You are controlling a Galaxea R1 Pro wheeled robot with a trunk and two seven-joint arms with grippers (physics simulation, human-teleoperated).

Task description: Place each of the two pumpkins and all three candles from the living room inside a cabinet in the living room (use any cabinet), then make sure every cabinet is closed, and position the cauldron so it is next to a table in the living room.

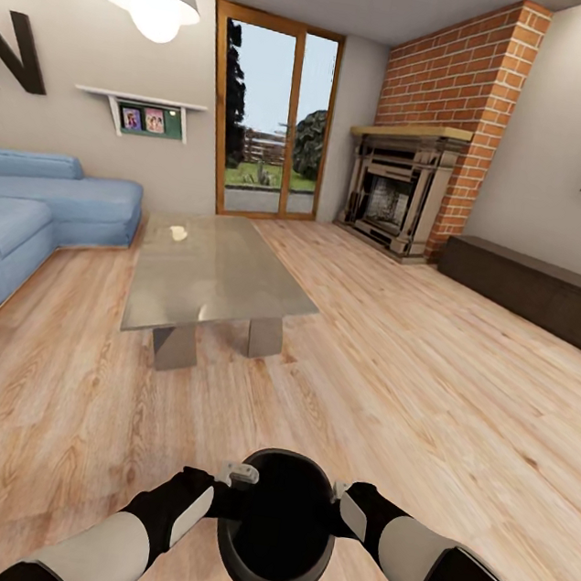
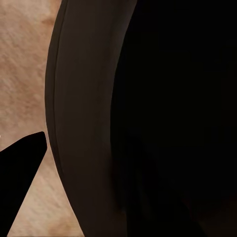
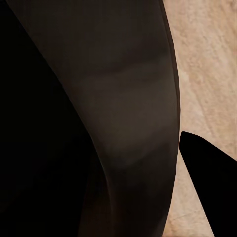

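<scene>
The glossy black cauldron hangs low in front of me above the wood floor, mouth up. My left gripper is shut on its left rim and my right gripper on its right rim. The left wrist view looks close along the cauldron's dark wall, with one black finger beside it. The right wrist view gives the same close look at the wall and a finger. The grey-beige coffee table stands ahead, slightly left. The long dark cabinet runs along the right wall, fronts shut. Pumpkins and candles are out of view.
A blue sofa fills the left side. A brick fireplace stands at the far right corner beside a glass door. Open wood floor lies between me, the table and the cabinet.
</scene>
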